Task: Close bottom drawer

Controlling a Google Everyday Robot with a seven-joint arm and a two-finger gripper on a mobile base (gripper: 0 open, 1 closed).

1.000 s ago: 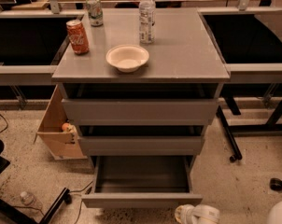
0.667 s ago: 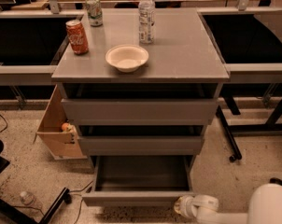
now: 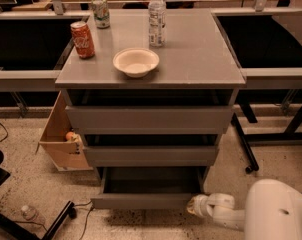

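The gripper (image 3: 193, 205) is sitting low at the right end of the bottom drawer (image 3: 141, 200), touching or just short of its flat front panel; whether it is apart or together I cannot tell. Over the last second the white arm (image 3: 271, 211) has been swinging in from the lower right. The gripper has been travelling from in front of the panel up to its right end. The panel itself is now lying closer to the cabinet than before, and less of the grey box interior is showing behind it.

That suggests the push is already working, though the drawer is still standing out well beyond the mid-width drawer front (image 3: 151, 155) and the widest one (image 3: 148, 119) above it. So the closing is looking partly done, with a good stretch of travel left.

Because the contact is sitting off to one side, the drawer may be inclined to skew on its runners. On the counter (image 3: 201, 59), the bowl (image 3: 136, 61), soda can (image 3: 83, 39) and water bottle (image 3: 157, 16) are staying put.
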